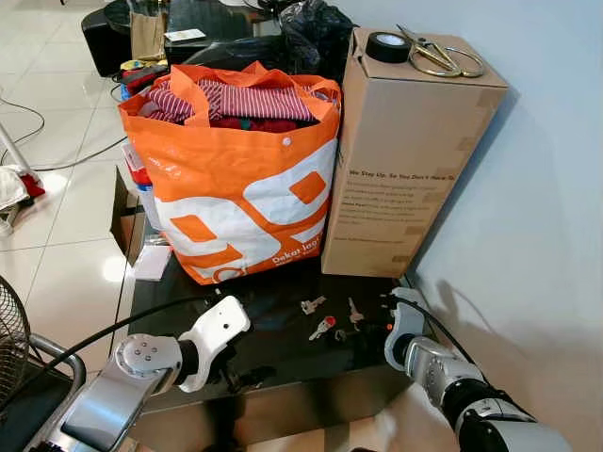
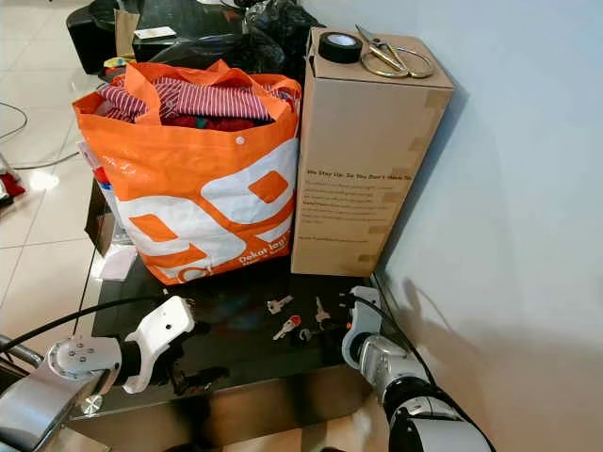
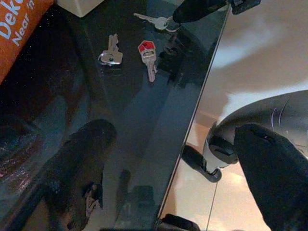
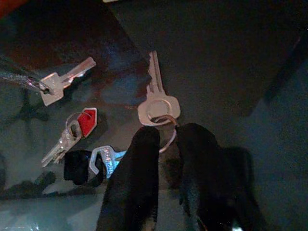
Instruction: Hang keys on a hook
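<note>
Clothes, striped red and white on top, fill the orange bag [image 1: 236, 188] standing at the back of the black glass table [image 1: 283, 353], and beside it toward the right edge stands a tall cardboard box [image 1: 405, 160] carrying a roll of black tape [image 1: 387, 46] and scissors [image 1: 438, 56] on its lid. The keys [image 4: 158, 103] lie scattered near the table's front right corner, and the right gripper [image 4: 166, 139] rests there with its fingers nearly closed on the ring of one silver key. The left gripper [image 1: 240, 372] hovers at the front edge, fingers apart and holding nothing.
</note>
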{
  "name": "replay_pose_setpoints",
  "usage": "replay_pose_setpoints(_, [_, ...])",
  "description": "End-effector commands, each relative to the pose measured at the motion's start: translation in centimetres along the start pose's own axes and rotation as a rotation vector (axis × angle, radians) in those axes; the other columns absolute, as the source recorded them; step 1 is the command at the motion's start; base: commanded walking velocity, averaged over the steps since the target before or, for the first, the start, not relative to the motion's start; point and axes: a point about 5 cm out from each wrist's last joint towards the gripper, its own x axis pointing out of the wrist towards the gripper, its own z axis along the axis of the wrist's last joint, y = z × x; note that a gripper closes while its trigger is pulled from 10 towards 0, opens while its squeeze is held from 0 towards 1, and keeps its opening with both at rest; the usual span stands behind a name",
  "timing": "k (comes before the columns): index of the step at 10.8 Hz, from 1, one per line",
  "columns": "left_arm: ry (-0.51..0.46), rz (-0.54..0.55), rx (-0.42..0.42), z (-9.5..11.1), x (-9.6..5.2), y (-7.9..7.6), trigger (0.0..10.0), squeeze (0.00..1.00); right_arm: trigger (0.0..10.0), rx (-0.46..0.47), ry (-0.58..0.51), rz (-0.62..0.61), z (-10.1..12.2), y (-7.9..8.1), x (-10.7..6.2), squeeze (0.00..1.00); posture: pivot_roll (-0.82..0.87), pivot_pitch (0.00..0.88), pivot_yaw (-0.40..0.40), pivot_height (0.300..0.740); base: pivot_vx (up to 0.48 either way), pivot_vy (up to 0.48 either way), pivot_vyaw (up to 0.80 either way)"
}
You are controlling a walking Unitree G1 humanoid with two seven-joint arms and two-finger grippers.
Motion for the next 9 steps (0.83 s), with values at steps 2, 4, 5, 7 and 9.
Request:
replay_pose_setpoints(2, [-0.009, 0.000, 0.013, 0.4, -0.2, 0.0, 10.0, 0.04, 0.0, 0.004, -0.033, -0.030, 0.7, -0.6, -0.2, 0.00, 0.08, 0.000, -0.076, 0.740, 0.000, 0.000, 0.00])
replay_pose_setpoints(4, [-0.012, 0.001, 0.013, 0.6, 0.0, 0.0, 10.0, 0.04, 0.0, -0.013, -0.064, -0.014, 1.4, -1.0, -0.4, 0.00, 0.08, 0.000, -0.078, 0.740, 0.000, 0.000, 0.00])
replay_pose_setpoints(5, [-0.012, 0.001, 0.013, 0.6, 0.0, 0.0, 10.0, 0.04, 10.0, -0.070, -0.061, -0.027, 1.6, -1.2, -0.5, 0.00, 0.08, 0.000, -0.078, 0.740, 0.000, 0.000, 0.00])
replay_pose_setpoints(7, [-0.011, -0.005, 0.017, 0.6, 0.0, 0.0, 10.0, 0.03, 10.0, -0.184, -0.060, 0.043, 1.7, -0.9, -0.6, 1.00, 0.08, 0.000, -0.077, 0.740, 0.000, 0.000, 0.00])
replay_pose_setpoints(9, [-0.008, -0.008, 0.020, 0.6, -0.3, 0.0, 10.0, 0.04, 10.0, -0.274, -0.058, 0.084, 1.8, -0.4, -0.5, 1.00, 0.08, 0.000, -0.076, 0.740, 0.000, 0.000, 0.00])
